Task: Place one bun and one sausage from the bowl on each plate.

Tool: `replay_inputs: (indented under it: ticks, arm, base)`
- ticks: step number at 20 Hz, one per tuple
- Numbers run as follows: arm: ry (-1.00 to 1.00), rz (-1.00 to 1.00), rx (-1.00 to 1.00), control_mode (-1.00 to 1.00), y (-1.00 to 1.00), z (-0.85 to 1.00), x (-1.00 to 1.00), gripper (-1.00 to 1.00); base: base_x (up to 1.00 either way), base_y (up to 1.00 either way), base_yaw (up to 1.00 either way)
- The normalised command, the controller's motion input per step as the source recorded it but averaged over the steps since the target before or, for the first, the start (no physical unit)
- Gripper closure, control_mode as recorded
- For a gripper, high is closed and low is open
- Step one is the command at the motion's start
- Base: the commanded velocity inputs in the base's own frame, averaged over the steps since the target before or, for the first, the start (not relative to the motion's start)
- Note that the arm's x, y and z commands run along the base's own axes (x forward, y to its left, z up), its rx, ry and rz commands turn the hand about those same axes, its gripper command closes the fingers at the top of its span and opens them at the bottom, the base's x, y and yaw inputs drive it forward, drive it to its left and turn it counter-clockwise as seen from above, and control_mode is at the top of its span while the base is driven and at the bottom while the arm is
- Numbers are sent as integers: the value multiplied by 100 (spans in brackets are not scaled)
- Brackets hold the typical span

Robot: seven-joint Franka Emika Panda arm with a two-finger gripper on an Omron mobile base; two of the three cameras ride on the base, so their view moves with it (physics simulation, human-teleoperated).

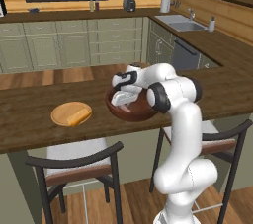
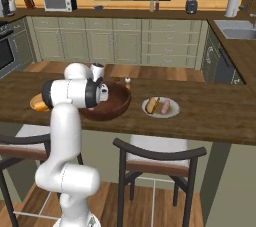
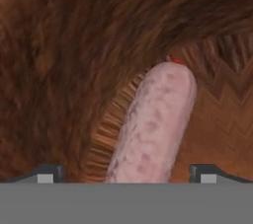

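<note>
The dark reddish-brown bowl (image 1: 134,115) sits mid-counter, with my gripper (image 1: 122,103) lowered into it. Seen from the hand, a pink sausage (image 3: 154,122) lies on the bowl's floor (image 3: 74,45), running up between my two fingertips (image 3: 48,173); the gripper (image 3: 127,174) is open and the tips stand apart on either side of it. Left of the bowl, the light tan plate (image 1: 62,114) carries a bun (image 1: 79,116). Right of the bowl (image 2: 119,102), the pale plate (image 2: 172,113) holds a bun (image 2: 152,104) and a sausage (image 2: 165,106).
Two dark-framed stools (image 1: 79,166) (image 2: 159,158) stand against the near side of the wooden counter (image 1: 29,134). Cabinets, a sink (image 1: 180,22) and a microwave (image 2: 60,2) line the far walls across an open floor.
</note>
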Motion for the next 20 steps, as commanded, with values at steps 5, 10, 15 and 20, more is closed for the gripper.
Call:
replay_inputs:
  ticks: [5, 10, 15, 20]
  arm:
    - [1, 0, 8, -100, 0, -40, 9, 100]
    - [3, -4, 20, -100, -1, -57, 0, 100]
    - [0, -7, 6, -100, -1, 5, -26, 100]
    - [0, -13, 0, -100, 0, 40, -50, 100]
  base:
    - [0, 0, 0]
    - [0, 0, 0]
    - [0, 0, 0]
    - [0, 0, 0]
